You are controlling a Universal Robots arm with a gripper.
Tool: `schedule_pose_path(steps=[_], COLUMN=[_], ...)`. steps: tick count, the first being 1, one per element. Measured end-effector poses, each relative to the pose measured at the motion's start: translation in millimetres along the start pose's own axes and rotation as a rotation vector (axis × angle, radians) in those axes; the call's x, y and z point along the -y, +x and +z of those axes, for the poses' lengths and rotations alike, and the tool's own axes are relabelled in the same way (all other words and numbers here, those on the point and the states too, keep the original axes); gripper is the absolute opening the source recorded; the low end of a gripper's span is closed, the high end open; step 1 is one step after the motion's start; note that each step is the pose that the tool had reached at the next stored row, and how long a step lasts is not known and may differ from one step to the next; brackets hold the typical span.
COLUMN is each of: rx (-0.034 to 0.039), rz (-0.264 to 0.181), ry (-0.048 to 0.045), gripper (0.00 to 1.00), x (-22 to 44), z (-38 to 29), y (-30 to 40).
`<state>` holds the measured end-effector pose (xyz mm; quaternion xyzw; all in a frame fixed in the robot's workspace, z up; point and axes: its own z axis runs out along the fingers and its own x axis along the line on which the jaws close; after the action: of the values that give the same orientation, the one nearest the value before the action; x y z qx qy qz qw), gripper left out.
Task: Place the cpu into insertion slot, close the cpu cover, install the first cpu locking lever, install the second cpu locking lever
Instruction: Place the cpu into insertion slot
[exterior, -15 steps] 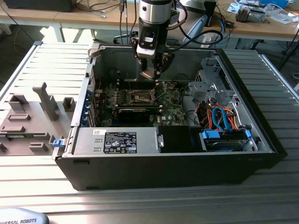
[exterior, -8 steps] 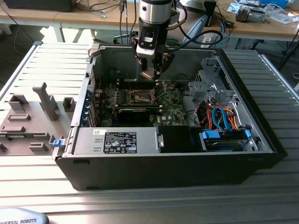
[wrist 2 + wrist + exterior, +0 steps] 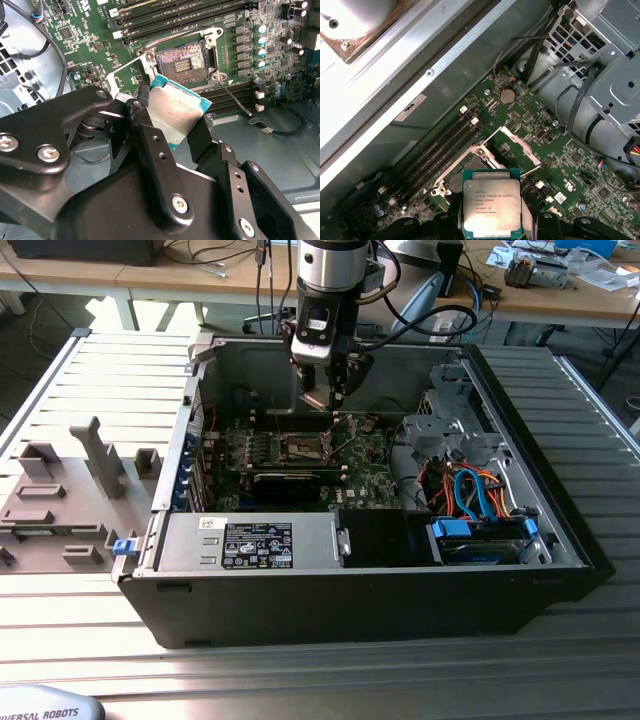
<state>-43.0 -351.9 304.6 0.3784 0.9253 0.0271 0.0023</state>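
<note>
Silver cpu (image 3: 175, 115) hangs in fingers (image 3: 150, 145) above insertion slot (image 3: 181, 62), cover (image 3: 524, 146) raised.

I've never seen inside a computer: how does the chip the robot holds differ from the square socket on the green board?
The cpu has a smooth silver-grey top; the insertion slot has a dark, grainy centre inside a metal border. The cpu is held in the gripper, off the green board; the insertion slot sits in the board, empty. Both are square, of like size.

slatted metal table (image 3: 80, 630) bears open computer case (image 3: 350, 615)
</note>
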Motion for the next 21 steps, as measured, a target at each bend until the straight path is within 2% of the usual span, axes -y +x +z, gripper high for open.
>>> schedule_pose_path(steps=[21], rx=[0.0008], rz=[0.016], ry=[-0.0003], gripper=[0.54], x=[0.0], z=[0.0], y=[0.0])
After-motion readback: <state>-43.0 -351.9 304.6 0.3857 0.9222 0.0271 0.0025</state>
